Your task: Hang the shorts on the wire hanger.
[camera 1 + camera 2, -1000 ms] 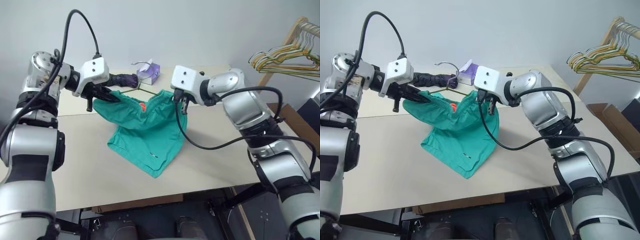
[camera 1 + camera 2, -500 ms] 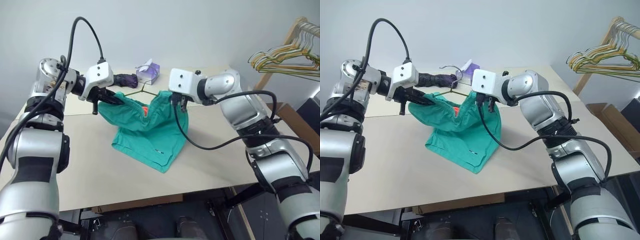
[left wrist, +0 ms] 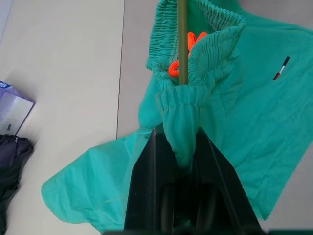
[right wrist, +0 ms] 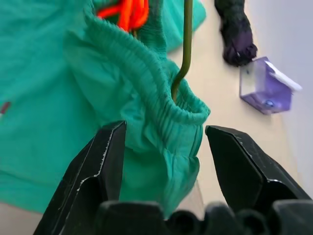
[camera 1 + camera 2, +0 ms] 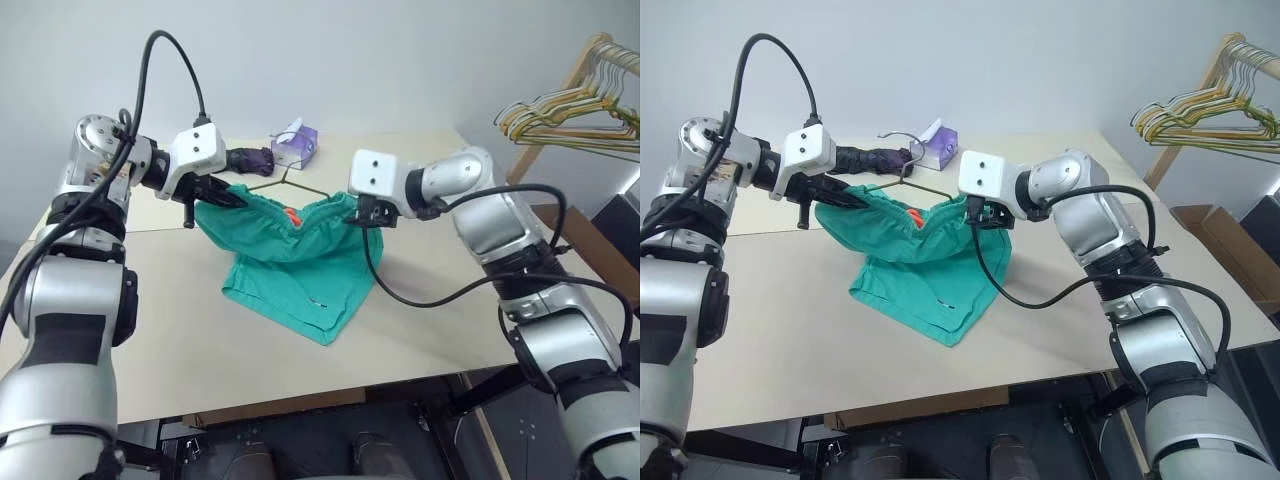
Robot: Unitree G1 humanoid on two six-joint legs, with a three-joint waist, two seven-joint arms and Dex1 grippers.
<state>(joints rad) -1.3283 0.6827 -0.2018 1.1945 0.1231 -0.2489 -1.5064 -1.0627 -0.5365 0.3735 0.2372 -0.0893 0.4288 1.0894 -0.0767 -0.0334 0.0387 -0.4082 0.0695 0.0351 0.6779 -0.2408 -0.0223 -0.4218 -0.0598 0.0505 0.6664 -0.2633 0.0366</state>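
The teal-green shorts hang by their gathered waistband above the table, their legs resting on the tabletop. The thin wire hanger runs inside the waistband, its hook rising behind the shorts. My left gripper is shut on the waistband's left end, and in the left wrist view the wire hanger runs in between the fingers with the cloth. My right gripper stands open, a finger on either side of the waistband's right end, where the wire hanger enters the cloth. An orange drawstring shows inside.
A purple tissue box and a dark folded umbrella lie on the beige table behind the shorts. A bunch of coloured hangers hangs on a wooden rack at the far right.
My right gripper has opened and let go of the waistband's right end, which has sagged a little. The left gripper keeps its grip in place.
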